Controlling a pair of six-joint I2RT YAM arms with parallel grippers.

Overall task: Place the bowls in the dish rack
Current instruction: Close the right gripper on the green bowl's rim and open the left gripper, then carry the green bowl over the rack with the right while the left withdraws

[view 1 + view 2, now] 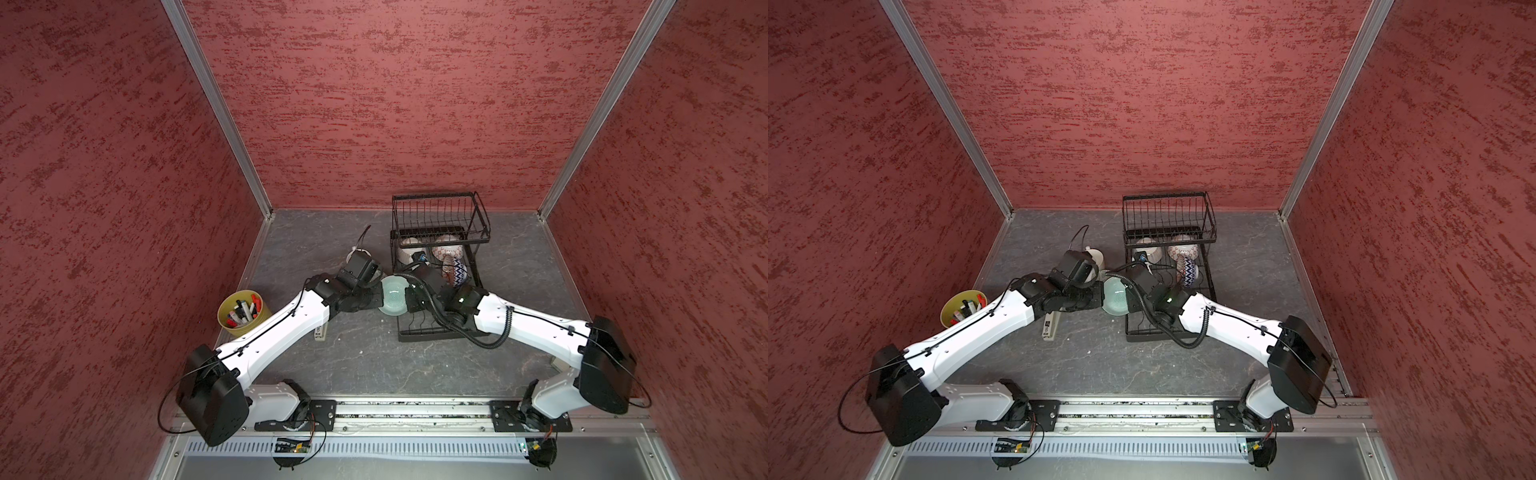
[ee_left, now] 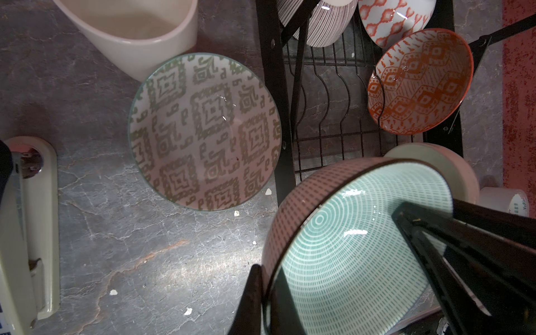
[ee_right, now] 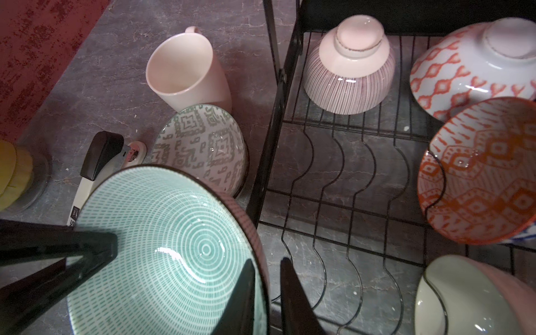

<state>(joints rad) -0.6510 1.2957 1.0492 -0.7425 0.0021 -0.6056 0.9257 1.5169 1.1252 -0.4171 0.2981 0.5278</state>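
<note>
Top views both show the rack (image 1: 432, 231) at the surface's back edge, right of middle; the right arm (image 1: 536, 322) lies across its front half and hides it there. At the surface's left edge stands a pot (image 1: 241, 330) of markers, partly behind the left arm (image 1: 282, 328). By the rack's left edge sit the mug (image 3: 185, 69) and, just beside it, a green bowl (image 2: 204, 130) flat on the surface; a stapler (image 1: 1050, 326) lies nearer the front. In the rack's lower tier a striped bowl (image 3: 348, 78) and a lattice bowl (image 3: 464, 66) rest upside down at the back. An orange bowl (image 3: 481, 174) stands on edge in the wires its outside patterned in navy, and a pale bowl (image 3: 452, 295) sits in a slot nearer the front.

The teal bowl (image 1: 392, 296) hangs tilted at the rack's left edge, off the surface — between both claws. The left gripper (image 2: 265, 275) is clamped tight on its rim. The right gripper (image 3: 266, 269) straddles the opposite rim, one finger inside and one outside, jaws narrow; whether they pinch it cannot be told.

The surface (image 1: 374, 365) is grey, veined and flecked with white crumbs; red textured walls (image 1: 395, 104) close three sides.
</note>
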